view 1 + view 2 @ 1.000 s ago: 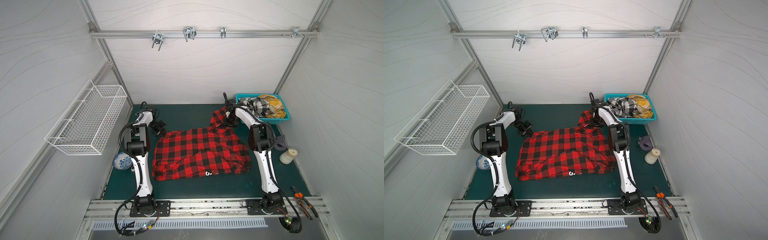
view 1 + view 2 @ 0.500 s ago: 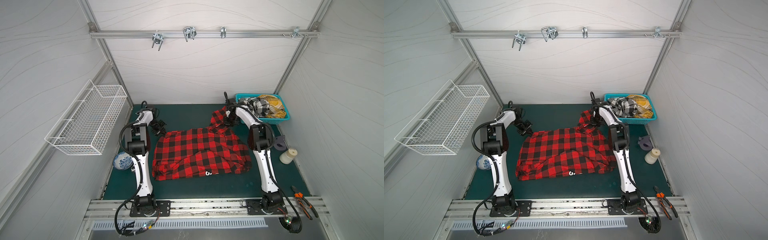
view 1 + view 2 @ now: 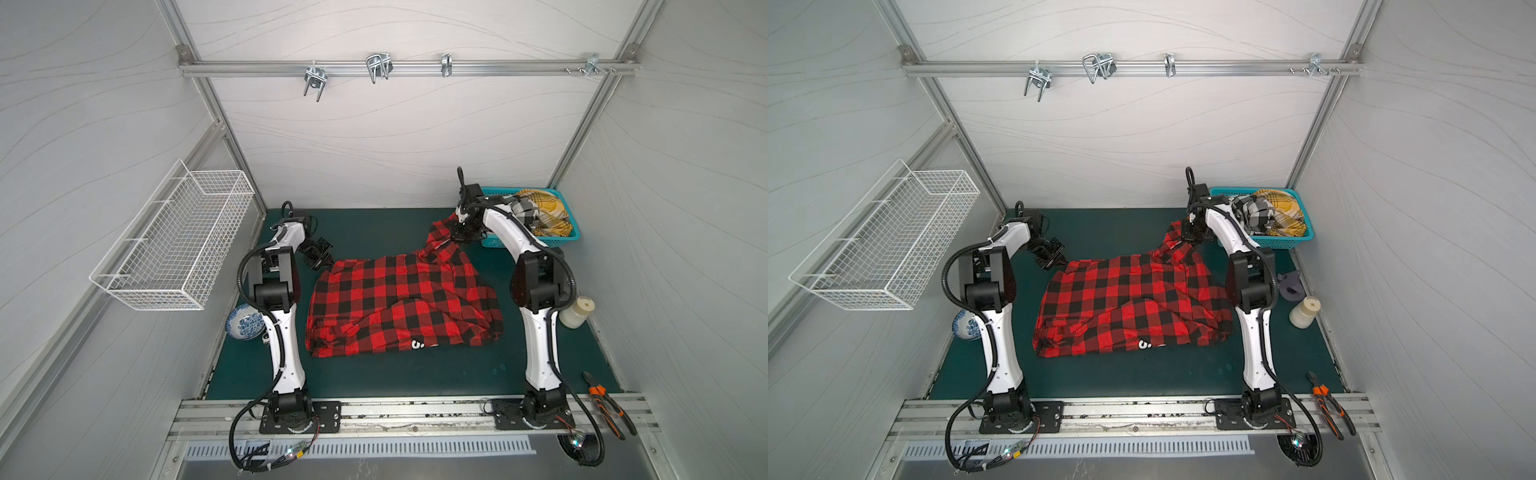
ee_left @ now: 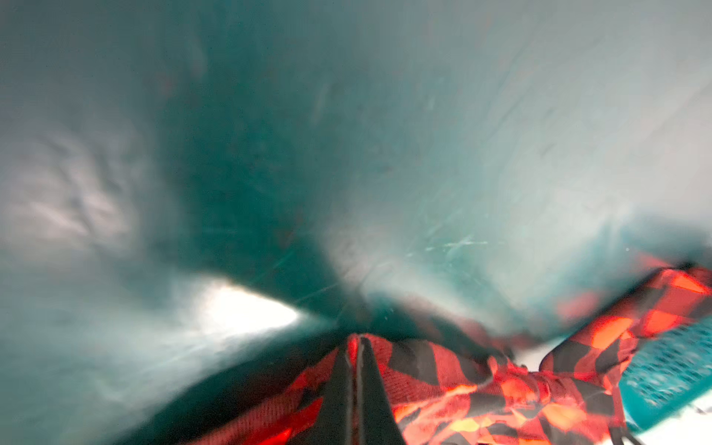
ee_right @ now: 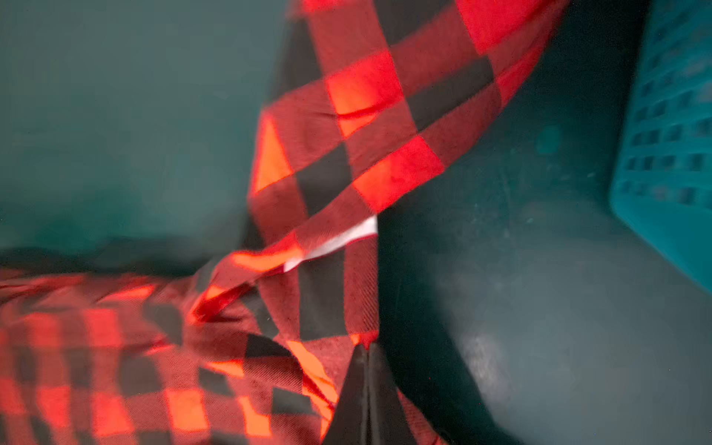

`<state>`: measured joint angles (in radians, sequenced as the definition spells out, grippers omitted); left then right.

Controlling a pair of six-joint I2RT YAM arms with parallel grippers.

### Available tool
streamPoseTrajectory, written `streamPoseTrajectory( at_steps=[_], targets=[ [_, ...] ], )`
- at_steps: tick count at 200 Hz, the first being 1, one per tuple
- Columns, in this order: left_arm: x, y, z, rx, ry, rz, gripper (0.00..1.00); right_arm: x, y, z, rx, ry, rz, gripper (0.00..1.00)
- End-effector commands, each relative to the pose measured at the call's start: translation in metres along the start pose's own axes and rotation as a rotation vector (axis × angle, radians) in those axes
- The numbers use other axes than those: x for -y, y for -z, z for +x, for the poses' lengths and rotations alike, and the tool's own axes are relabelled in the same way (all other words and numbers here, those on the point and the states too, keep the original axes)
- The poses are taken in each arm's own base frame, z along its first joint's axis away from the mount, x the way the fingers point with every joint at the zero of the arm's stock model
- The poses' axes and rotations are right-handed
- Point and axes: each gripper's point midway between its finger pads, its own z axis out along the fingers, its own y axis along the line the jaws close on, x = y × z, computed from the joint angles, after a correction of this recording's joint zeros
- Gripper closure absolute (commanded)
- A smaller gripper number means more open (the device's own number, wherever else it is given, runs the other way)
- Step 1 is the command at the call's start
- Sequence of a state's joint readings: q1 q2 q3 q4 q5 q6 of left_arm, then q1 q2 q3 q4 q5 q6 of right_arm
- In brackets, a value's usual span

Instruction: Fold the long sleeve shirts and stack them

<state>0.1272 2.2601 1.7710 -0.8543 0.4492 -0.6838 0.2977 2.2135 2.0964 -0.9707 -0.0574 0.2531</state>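
The red-and-black check shirt [image 3: 399, 303] lies rumpled in the middle of the green desk [image 3: 374, 382]. Its long axis runs across from arm to arm, and the soft flannel is heaped in folds along the near edge. Both far corners are pinched. The left gripper [image 3: 320, 261] has its jaws closed on the far-left corner, low at the desk. The right gripper [image 3: 457, 233] is closed on the far-right corner, which is lifted into a peak just beside the teal slotted basket [image 3: 569, 237]. Bunched inside the basket are the black-and-white shirt [image 3: 519, 208] and the mustard plaid shirt [image 3: 546, 214].
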Motion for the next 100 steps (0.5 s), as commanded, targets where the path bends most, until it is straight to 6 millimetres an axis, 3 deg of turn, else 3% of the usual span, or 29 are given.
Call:
streamPoseTrajectory(
  at_steps=[1, 37, 71, 100],
  targets=[
    [0.036, 0.033, -0.003, 0.053, -0.003, 0.156, 1.00, 0.005, 0.002, 0.008, 0.002, -0.020, -0.002, 1.00],
    [0.038, 0.043, 0.006, 0.035, 0.038, 0.225, 1.00, 0.019, 0.008, 0.024, 0.001, -0.070, 0.011, 1.00],
    [0.040, 0.049, 0.016, -0.005, 0.082, 0.297, 1.00, 0.019, 0.013, 0.043, -0.006, -0.085, -0.009, 1.00],
    [0.038, 0.050, 0.023, -0.021, 0.080, 0.310, 1.00, 0.019, 0.021, 0.044, 0.011, -0.105, -0.010, 1.00]
  ],
)
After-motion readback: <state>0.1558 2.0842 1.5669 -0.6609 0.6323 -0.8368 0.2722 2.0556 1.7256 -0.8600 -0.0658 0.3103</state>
